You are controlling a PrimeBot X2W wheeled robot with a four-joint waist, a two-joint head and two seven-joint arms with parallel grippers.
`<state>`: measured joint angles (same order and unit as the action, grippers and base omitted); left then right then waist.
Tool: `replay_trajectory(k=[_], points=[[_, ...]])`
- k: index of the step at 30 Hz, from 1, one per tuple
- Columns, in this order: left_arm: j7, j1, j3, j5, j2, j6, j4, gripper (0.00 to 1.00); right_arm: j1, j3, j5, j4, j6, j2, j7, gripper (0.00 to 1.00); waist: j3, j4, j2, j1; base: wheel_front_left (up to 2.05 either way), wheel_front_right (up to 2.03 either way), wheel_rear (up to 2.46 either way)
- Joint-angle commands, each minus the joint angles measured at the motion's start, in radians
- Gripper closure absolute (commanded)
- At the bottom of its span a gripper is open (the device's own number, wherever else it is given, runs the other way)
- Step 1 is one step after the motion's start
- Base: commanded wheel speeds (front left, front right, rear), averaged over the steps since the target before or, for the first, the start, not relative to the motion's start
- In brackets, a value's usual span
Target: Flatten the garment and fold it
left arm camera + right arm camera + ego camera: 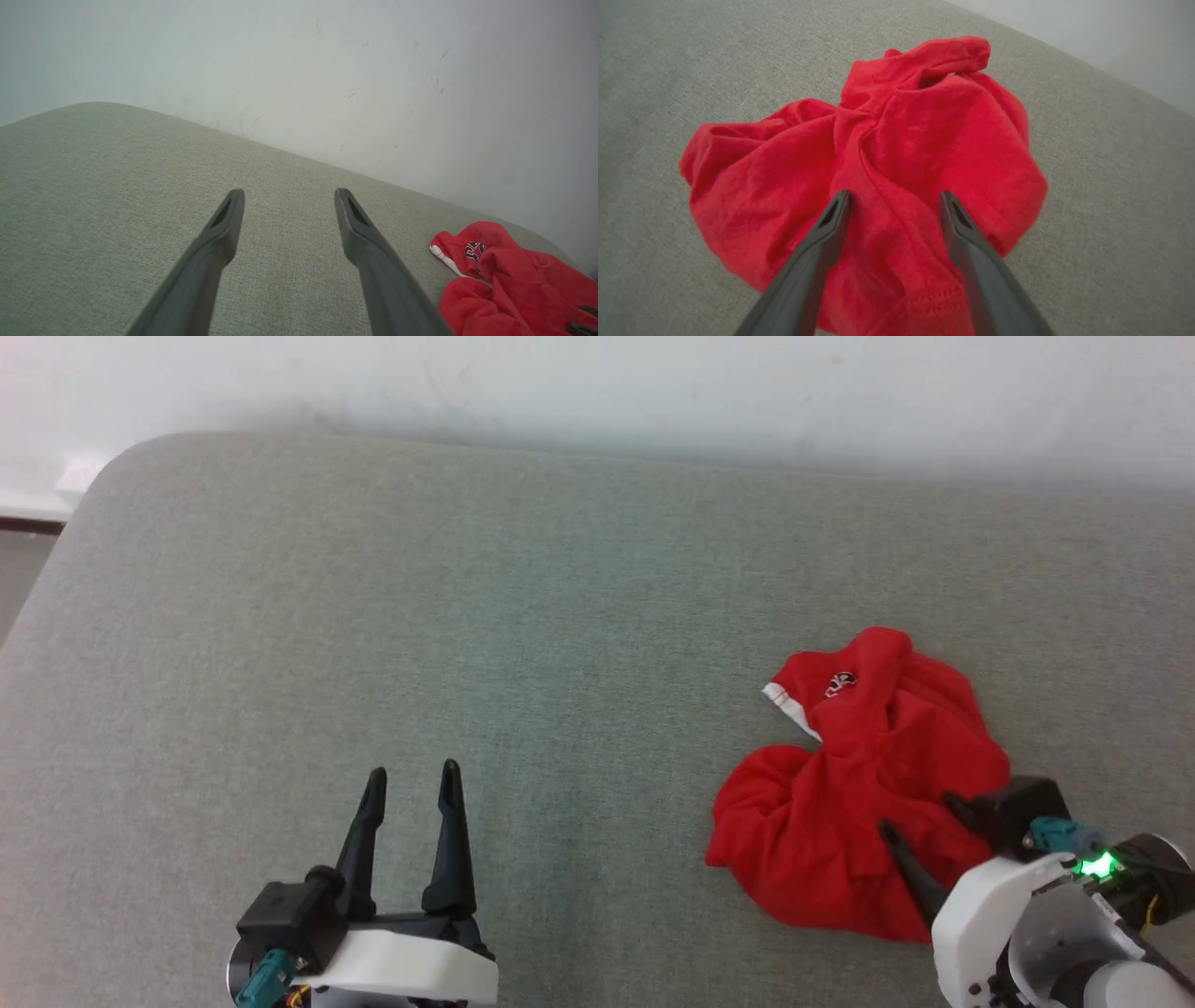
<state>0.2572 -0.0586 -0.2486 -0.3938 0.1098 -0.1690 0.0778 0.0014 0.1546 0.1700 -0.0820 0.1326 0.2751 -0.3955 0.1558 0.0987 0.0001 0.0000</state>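
Currently the garment (868,793) lies crumpled in a red heap on the near right part of the grey-green padded surface (560,597), well away from the pale wall (653,383) along the far side. At the heap's far left edge a strip of white trim (789,705) shows, and just beside it is a small black-and-white printed mark (840,683); the mark is too folded to read. A stitched hem runs along the near edge of the cloth in the right wrist view.

The right gripper (915,810) is over the near right side of the heap, its jaws spread apart with red cloth showing between and beyond the two dark fingers (831,224). Nothing is pinched between them. I cannot tell if the tips touch the fabric.

The left gripper (414,770) is at the near left over bare surface, well apart from the garment. Its jaws are also spread, with nothing between them, and its fingers point toward the far side.
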Motion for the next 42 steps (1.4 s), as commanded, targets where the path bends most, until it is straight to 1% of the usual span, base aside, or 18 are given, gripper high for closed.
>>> replay_trajectory(k=[1,4,5,6,7,14,17,19,21,23,25,28,31,32,33,37,40,42], points=[[0.004,0.003,0.006,0.012,-0.005,0.01,-0.004,0.0,0.009,0.005,0.002,0.003,-0.002,0.011,-0.003,0.0,0.015,0.018,-0.0001,0.0,0.0,0.0,0.0],[0.004,0.005,0.015,0.02,-0.016,0.023,-0.012,0.0,0.026,0.011,0.002,0.015,-0.002,0.03,-0.021,0.0,0.016,0.028,-0.0001,0.0,0.0,0.0,0.0],[0.004,0.005,0.018,0.023,-0.019,0.026,-0.015,0.0,0.03,0.01,0.005,0.019,-0.002,0.03,-0.031,0.16,0.015,0.03,-0.0001,0.0,0.0,0.0,0.0],[0.004,0.005,0.021,0.026,-0.022,0.029,-0.018,0.0,0.031,0.007,0.006,0.019,-0.002,0.026,-0.037,0.75,0.014,0.03,-0.0001,0.0,0.0,0.0,0.0],[0.004,0.004,0.025,0.029,-0.024,0.032,-0.02,0.0,0.03,0.002,0.006,0.015,-0.002,0.018,-0.037,1.0,0.012,0.029,-0.0001,0.0,0.0,0.0,0.0],[0.004,-0.003,0.049,0.034,-0.039,0.048,-0.035,0.0,-0.015,-0.022,0.009,-0.033,-0.002,-0.033,0.018,1.0,-0.022,-0.01,-0.0001,0.0,0.0,0.0,0.0],[0.004,-0.01,0.065,0.036,-0.042,0.052,-0.036,0.0,-0.056,-0.069,0.013,-0.072,-0.002,-0.05,0.046,1.0,-0.035,-0.044,-0.0001,0.0,0.0,0.0,0.0],[0.004,-0.013,0.074,0.038,-0.044,0.054,-0.036,0.0,-0.075,-0.13,0.015,-0.103,-0.002,-0.06,0.058,1.0,-0.039,-0.065,-0.0001,0.0,0.0,0.0,0.0],[0.005,-0.015,0.08,0.039,-0.045,0.057,-0.035,0.0,-0.073,-0.215,0.017,-0.137,-0.002,-0.076,0.058,1.0,-0.037,-0.082,-0.0001,0.0,0.0,0.0,0.0],[0.005,-0.016,0.085,0.043,-0.046,0.059,-0.035,0.0,-0.041,-0.319,0.008,-0.172,-0.002,-0.099,0.051,1.0,-0.03,-0.095,-0.0001,0.0,0.0,0.0,0.0],[0.005,-0.015,0.088,0.042,-0.048,0.061,-0.035,0.0,0.016,-0.421,0.001,-0.193,-0.002,-0.139,0.041,1.0,-0.021,-0.106,-0.0001,0.0,0.0,0.0,0.0],[0.005,-0.011,0.085,0.043,-0.05,0.065,-0.041,0.0,0.116,-0.536,0.001,-0.154,-0.002,-0.178,0.037,1.0,-0.003,-0.117,-0.0001,0.0,0.0,0.0,0.0],[0.005,-0.001,0.08,0.045,-0.052,0.069,-0.051,0.0,0.196,-0.564,-0.005,-0.071,-0.002,-0.204,0.023,1.0,0.008,-0.124,-0.0001,0.0,0.0,0.0,0.0],[0.005,0.002,0.079,0.046,-0.052,0.07,-0.054,0.0,0.205,-0.563,-0.005,-0.04,-0.002,-0.21,0.027,0.62,0.01,-0.125,-0.0001,0.0,0.0,0.0,0.0],[0.005,0.005,0.079,0.048,-0.052,0.071,-0.057,0.0,0.208,-0.557,-0.01,-0.014,-0.002,-0.213,0.033,0.0,0.011,-0.127,-0.0001,0.0,0.0,0.0,0.0],[0.005,0.014,0.082,0.054,-0.052,0.072,-0.067,0.0,0.17,-0.52,-0.009,0.01,-0.002,-0.221,0.074,0.0,0.007,-0.133,-0.0001,0.0,0.0,0.0,0.0],[0.005,0.015,0.081,0.055,-0.053,0.074,-0.073,0.0,0.113,-0.489,-0.023,-0.028,-0.002,-0.22,0.094,0.0,-0.003,-0.131,-0.0001,0.0,0.0,0.0,0.0],[0.005,0.015,0.08,0.052,-0.053,0.075,-0.075,0.0,0.073,-0.452,-0.032,-0.069,-0.002,-0.201,0.092,0.0,-0.009,-0.127,-0.0001,0.0,0.0,0.0,0.0]])
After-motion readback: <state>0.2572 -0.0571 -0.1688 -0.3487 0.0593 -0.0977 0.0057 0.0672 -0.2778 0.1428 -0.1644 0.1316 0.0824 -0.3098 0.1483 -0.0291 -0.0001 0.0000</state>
